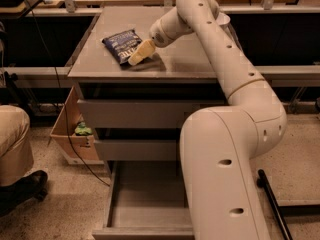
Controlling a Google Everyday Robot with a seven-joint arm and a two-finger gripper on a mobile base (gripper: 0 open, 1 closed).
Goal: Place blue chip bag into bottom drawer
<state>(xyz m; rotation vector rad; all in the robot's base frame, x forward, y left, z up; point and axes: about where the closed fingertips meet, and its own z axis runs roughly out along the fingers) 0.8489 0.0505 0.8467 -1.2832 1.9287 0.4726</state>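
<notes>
My pincer (pixel 139 54) sits at the right edge of the blue chip bag (pixel 120 43) on the counter (pixel 190 61); its spread I cannot tell. My arm (pixel 225 149) hides the right side of the open bottom drawer (pixel 145 204).

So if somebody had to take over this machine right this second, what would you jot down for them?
The gripper is low over the cabinet top, at the right edge of the blue chip bag; no firm hold is visible.
The blue chip bag lies flat on the cabinet top, towards its left side.
The bottom drawer is pulled open.
Done: drawer open.
Left: grasp the bag, lift it, lower it into the drawer, release.
</notes>
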